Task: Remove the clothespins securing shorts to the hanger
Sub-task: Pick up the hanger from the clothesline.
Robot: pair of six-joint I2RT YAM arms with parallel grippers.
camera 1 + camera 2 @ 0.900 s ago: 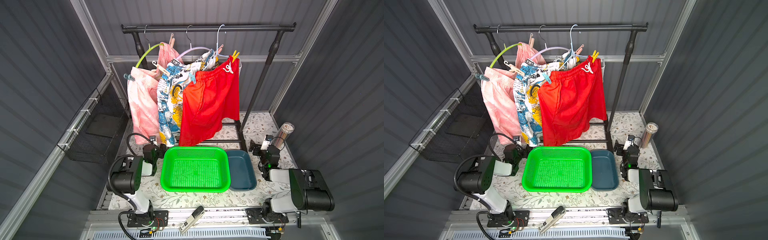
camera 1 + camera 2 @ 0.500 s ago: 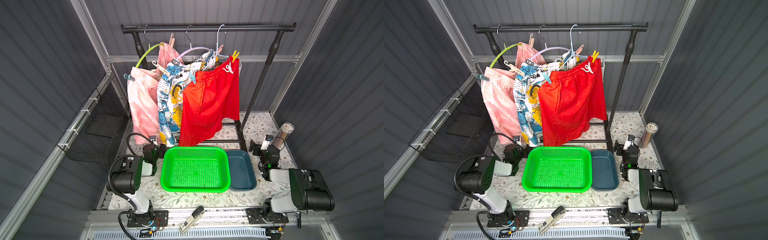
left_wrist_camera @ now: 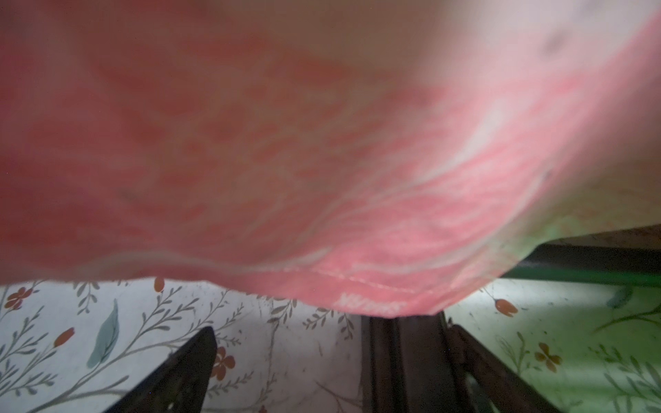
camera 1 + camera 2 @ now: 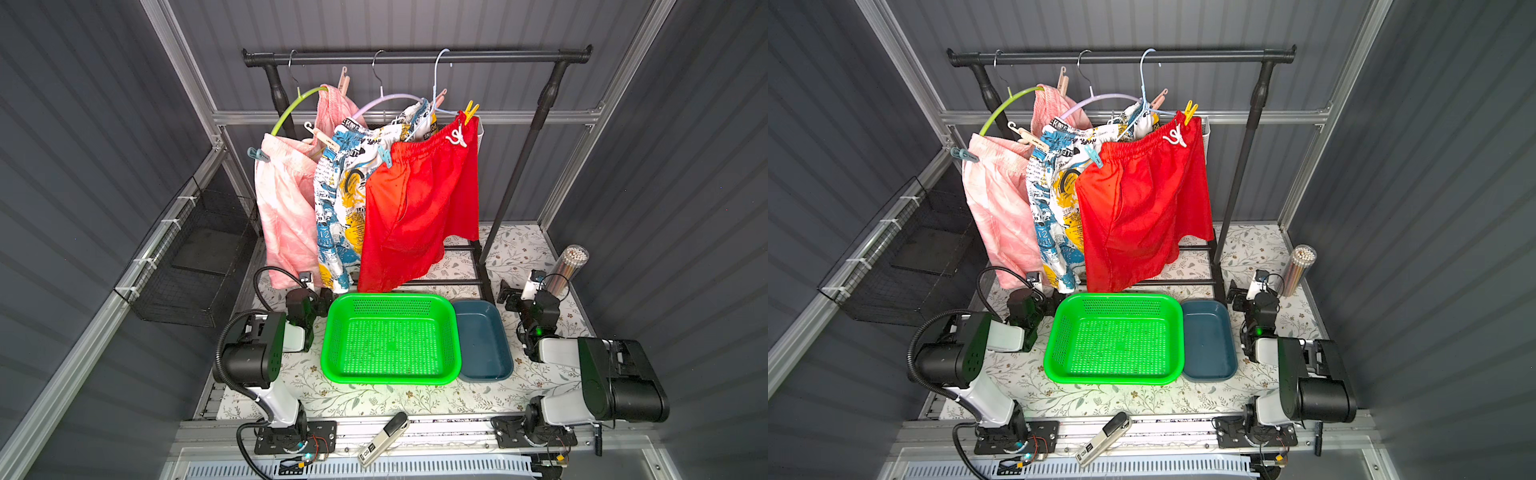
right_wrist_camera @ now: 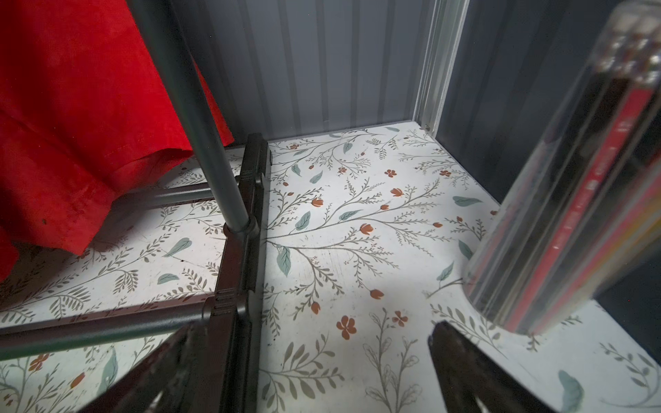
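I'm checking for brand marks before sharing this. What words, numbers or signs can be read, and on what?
"12": on a leg of the white, blue and yellow newspaper-print shorts.
Other lettering on those shorts: too small to read.
Label on the grey handheld device by the front rail: too small.
Print inside the clear plastic tube of pencils: blurred.

Green basket (image 4: 390, 345): you see it on the floral table (image 4: 374, 399) between your left and right jaws, nearer the left.
Blue tray (image 4: 482, 345): touching the basket's side toward your right jaws.
Clear tube (image 4: 567, 270): upright, just beside your right jaws.
Black rack (image 4: 415, 56): base bars just ahead of both jaws.
Wire basket (image 4: 187, 266): wall-hung, well apart from your left jaws.
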